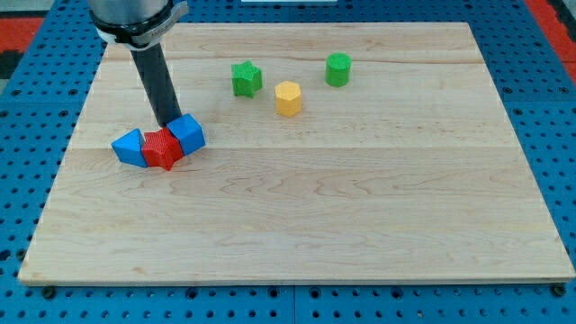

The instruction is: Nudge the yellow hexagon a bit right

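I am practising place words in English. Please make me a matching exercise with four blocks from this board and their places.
Blocks:
1. yellow hexagon
2. green star
3. green cylinder
4. red block

Places:
A. between two blue blocks
B. farthest to the view's right
C. just left of the hexagon, higher
D. between the two green blocks, lower

Pairs: 1-D, 2-C, 3-B, 4-A

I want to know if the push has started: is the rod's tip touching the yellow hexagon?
No, my tip sits by the blue cube and red block, well apart from the yellow hexagon.
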